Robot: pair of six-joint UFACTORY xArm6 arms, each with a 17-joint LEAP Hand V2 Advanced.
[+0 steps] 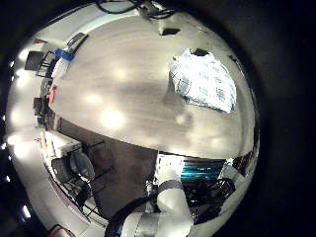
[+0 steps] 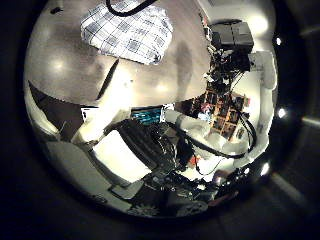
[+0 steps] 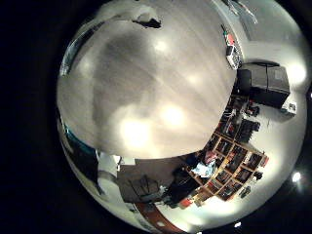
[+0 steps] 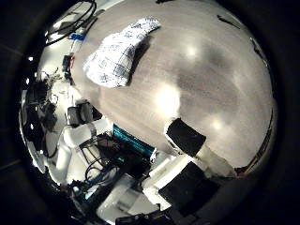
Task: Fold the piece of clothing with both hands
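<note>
Checked clothing [image 1: 203,81], loosely bunched on table [image 1: 118,89], hands' finger state indiscernible.

Checked garment [image 4: 117,53] loosely bunched on table [image 4: 202,75]

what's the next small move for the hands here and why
Probably lower both hands toward the cloth. It lies on the table looking small in every palm view that shows it, with bare tabletop around it, so both palms seem well above it. Neither hand touches it, and it looks loosely bunched, so no fold can start before they come down to its edges.
</note>
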